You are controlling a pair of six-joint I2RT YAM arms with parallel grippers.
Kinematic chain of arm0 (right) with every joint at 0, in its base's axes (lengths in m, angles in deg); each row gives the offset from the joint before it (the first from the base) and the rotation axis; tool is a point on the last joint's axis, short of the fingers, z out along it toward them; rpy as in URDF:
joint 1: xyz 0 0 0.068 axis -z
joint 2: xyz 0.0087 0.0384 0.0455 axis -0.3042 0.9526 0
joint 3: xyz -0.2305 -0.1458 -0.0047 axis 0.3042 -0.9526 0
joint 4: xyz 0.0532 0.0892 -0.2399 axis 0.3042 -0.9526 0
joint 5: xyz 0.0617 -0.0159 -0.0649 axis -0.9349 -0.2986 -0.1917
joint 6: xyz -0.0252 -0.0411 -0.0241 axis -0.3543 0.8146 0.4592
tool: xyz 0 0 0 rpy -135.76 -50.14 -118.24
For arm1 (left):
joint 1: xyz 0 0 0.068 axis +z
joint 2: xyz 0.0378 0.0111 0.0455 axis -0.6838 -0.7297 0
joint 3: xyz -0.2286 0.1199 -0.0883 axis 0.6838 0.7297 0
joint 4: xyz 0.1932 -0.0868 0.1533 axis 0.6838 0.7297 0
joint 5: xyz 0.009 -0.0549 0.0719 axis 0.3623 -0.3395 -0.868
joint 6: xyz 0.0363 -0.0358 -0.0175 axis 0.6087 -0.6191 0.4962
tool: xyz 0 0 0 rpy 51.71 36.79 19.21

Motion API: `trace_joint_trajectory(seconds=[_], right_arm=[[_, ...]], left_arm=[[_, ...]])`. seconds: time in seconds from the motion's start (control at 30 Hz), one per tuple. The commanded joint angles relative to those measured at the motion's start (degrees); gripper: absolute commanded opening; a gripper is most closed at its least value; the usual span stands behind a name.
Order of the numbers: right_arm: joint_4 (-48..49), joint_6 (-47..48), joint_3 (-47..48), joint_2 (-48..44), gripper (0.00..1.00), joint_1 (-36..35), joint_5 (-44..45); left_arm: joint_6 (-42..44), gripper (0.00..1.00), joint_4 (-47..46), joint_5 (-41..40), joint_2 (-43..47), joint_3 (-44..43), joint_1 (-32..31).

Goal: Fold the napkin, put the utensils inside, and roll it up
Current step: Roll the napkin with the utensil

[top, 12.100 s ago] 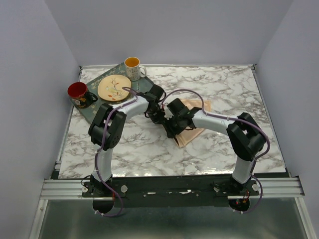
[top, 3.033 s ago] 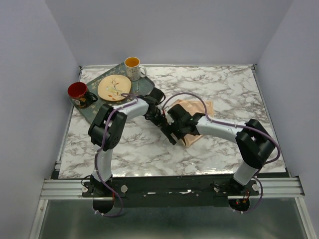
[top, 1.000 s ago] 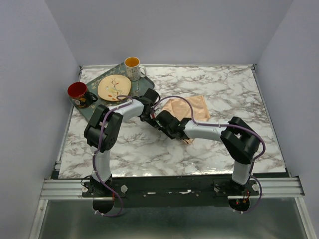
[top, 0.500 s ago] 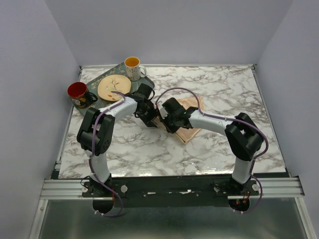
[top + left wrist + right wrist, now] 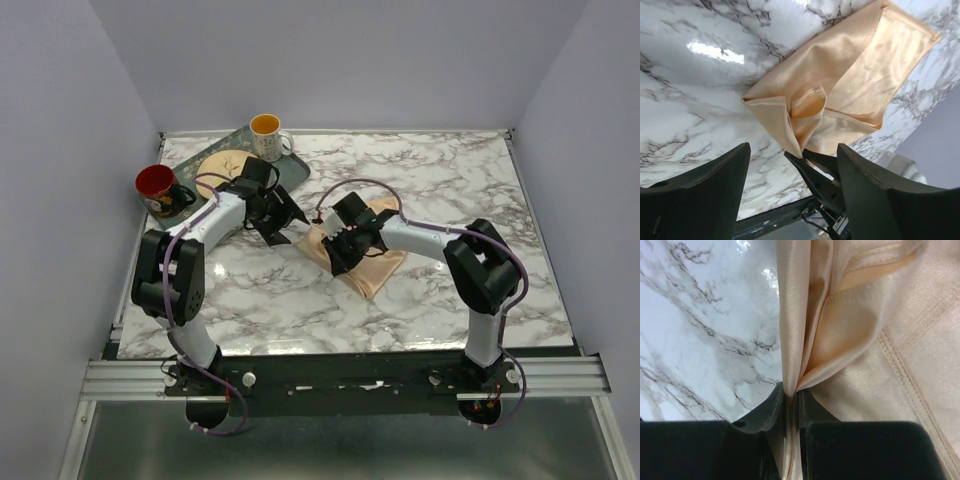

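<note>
The peach-tan napkin point(image 5: 372, 258) lies crumpled and partly folded on the marble table, right of centre. My right gripper point(image 5: 337, 250) is shut on a pinched fold at the napkin's left edge; in the right wrist view the cloth point(image 5: 875, 335) runs straight down between the closed jaws point(image 5: 791, 396). My left gripper point(image 5: 283, 224) stands open to the left of the napkin, apart from it. In the left wrist view its fingers point(image 5: 792, 150) spread wide with nothing between them, and the napkin point(image 5: 850, 85) lies beyond. The utensils are out of view.
A dark green tray point(image 5: 297, 172) sits at the back left with a cream floral plate point(image 5: 218, 163) and an orange mug point(image 5: 266, 136) on it. A red mug point(image 5: 156, 187) stands at the tray's left end. The left arm reaches over the tray's near side.
My left gripper has opened, let go of the napkin and drawn back left toward the tray. The right gripper has closed on the fold.
</note>
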Motion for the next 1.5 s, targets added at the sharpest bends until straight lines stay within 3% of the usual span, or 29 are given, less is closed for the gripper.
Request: trace_joint_trajectory(seconds=[0.0,0.13,0.33,0.53,0.67,0.73,0.77,0.97,1.17,1.47], right_arm=[[-1.9,0.5,2.2,4.2,0.01,1.2,-9.0],[-1.9,1.0,3.4,5.7,0.01,3.3,-13.4],[-4.7,3.2,6.2,9.0,0.00,7.6,-26.5],[-8.4,3.9,10.2,14.7,0.01,11.8,-36.5],[-9.2,2.7,11.2,17.8,0.01,14.2,-40.7],[-9.4,2.2,11.4,19.0,0.01,14.7,-42.7],[-9.5,1.9,11.4,19.2,0.00,14.9,-43.3],[-9.3,0.6,12.1,22.7,0.01,15.2,-49.1],[-9.5,-0.5,12.8,24.2,0.00,15.3,-48.3],[-10.2,-1.2,15.5,26.6,0.00,15.3,-51.0]], left_arm=[[4.3,0.77,-2.3,2.3,3.8,2.2,4.3],[9.1,0.76,-3.0,0.5,7.3,4.3,5.5],[15.7,0.73,-3.8,5.1,8.3,5.2,4.3],[17.2,0.56,-7.9,3.7,12.7,12.1,-3.3],[12.3,0.57,-14.1,2.7,13.3,16.9,-9.2],[7.3,0.61,-19.9,3.3,14.1,21.0,-9.4],[5.7,0.68,-21.8,3.8,14.4,22.1,-9.2],[-5.4,0.80,-32.7,4.7,12.4,27.5,-8.2],[-12.5,0.78,-43.1,5.9,6.8,28.6,-7.7],[-15.5,0.75,-44.6,4.1,5.1,31.4,-7.7]])
